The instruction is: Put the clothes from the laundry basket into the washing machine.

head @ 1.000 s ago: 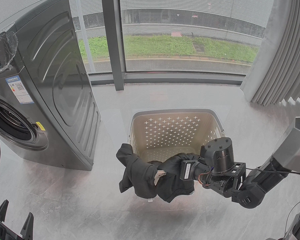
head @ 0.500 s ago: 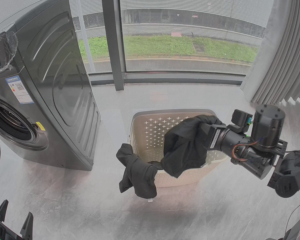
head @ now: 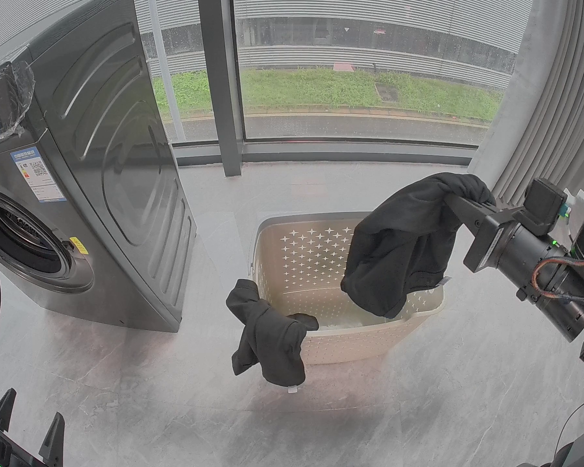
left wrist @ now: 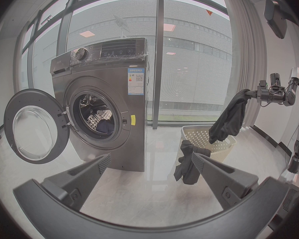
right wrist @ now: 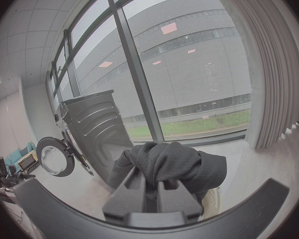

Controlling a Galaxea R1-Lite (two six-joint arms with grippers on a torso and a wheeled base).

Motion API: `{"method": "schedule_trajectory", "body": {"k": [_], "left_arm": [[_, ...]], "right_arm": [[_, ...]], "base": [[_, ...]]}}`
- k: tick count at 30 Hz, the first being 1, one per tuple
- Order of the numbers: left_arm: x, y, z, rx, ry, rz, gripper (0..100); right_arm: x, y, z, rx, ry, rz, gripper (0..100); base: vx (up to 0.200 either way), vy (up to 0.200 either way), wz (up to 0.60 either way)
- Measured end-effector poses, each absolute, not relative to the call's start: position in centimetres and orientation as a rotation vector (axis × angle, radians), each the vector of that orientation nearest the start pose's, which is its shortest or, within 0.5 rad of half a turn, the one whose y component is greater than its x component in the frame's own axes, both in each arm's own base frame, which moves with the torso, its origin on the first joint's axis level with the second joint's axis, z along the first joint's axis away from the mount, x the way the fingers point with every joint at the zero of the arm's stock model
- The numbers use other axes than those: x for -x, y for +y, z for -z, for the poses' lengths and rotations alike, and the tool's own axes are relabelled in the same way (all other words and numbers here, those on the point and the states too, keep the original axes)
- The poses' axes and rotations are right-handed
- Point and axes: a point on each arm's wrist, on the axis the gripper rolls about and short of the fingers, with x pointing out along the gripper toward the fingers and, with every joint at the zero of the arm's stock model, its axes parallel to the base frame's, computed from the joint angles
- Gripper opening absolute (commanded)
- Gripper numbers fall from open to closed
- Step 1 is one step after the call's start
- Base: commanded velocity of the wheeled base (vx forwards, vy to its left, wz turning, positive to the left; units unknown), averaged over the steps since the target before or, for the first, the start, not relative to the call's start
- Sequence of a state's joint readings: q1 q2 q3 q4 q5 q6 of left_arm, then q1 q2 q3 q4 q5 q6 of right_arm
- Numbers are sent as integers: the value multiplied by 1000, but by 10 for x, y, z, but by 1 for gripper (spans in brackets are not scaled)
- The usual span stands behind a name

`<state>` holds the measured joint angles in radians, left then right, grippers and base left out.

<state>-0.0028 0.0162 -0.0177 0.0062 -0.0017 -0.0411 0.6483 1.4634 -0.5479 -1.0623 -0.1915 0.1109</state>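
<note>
Two dark garments sit outside the washer (head: 78,163). One hangs from our right gripper (head: 464,205), whose jaws are clamped on a bunched fold, with the cloth (head: 402,248) dangling below the gripper over the basket (head: 370,348). The other (head: 269,338) drapes over the rim, lower and to the gripper's left. The washer stands farther left, its door (left wrist: 36,126) open. We judge this a carry: we hold the clamp firm, lift the hem clear of the basket, swing left, and push deep into the drum (left wrist: 94,117) before letting go. Our left gripper (left wrist: 149,163) hangs spread and empty.
</note>
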Motion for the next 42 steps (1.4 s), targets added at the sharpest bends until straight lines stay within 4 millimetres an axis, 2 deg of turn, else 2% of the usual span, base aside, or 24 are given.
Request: {"method": "schedule_trajectory", "body": {"k": [6,12,42], "left_arm": [[23,0,-80,41,4,5,100],[23,0,-80,41,4,4,100],[23,0,-80,42,5,4,100]], "right_arm": [[-188,132,-225,-185,-128,-332,0],[-188,131,-227,-189,-135,-311,0],[-187,135,-224,-189,-130,-332,0]], "base": [[-200,0,0],[0,0,0],[0,200,0]]}}
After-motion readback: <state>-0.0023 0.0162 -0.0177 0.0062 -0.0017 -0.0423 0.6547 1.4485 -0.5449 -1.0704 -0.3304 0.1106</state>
